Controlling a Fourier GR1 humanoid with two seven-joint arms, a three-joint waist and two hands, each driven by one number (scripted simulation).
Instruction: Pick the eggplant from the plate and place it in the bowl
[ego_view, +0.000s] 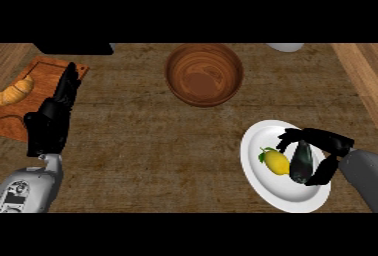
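Fingers of our right hand are curled round the eggplant, lying on the near-right plate beside a lemon, bowl far centre, left hand resting straight-fingered at left.

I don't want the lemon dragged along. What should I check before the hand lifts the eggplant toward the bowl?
1. Grip: right hand curled round the dark purple eggplant: ok.
2. Neighbour: yellow lemon free of the grip: cannot tell; it lies close beside the eggplant on the white round plate.
3. Target: brown wooden bowl upright and empty: ok.
4. Route: counter between plate and bowl bare: ok.
5. Other arm: left hand open at the view's left, away from the route: ok.
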